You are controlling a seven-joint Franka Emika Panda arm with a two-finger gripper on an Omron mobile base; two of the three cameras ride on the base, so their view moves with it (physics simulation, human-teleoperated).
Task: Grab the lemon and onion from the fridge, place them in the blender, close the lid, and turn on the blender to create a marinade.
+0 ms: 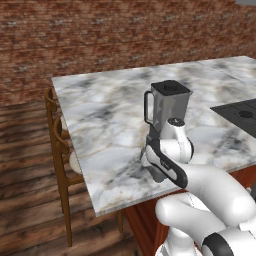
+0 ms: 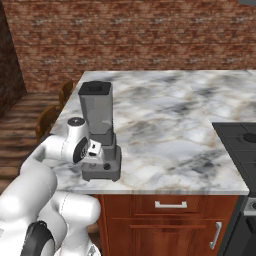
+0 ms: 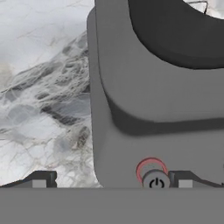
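Grey and translucent, the blender point(image 2: 100, 131) stands upright near the front edge of the marble tabletop point(image 2: 170, 125), its square jar seated on a dark grey base with the side handle point(image 1: 148, 107) turned toward the chairs. A flat black lid point(image 2: 95, 88) sits on the jar's mouth. On the front of the base, the hand view shows a round power button point(image 3: 156, 183) ringed in red, low and just right of centre. The end effector point(image 2: 96, 150) is pressed up close against the front of that base — its two dark fingertips point(image 3: 40, 180) stand apart, one over bare marble and the other just beside the button, with nothing held between them. Beyond the blender, a black cooktop point(image 2: 240, 140) is set into the tabletop on the robot's right, wooden chairs point(image 1: 59, 150) are tucked along the far left side, and a red brick wall point(image 2: 150, 35) closes the background.
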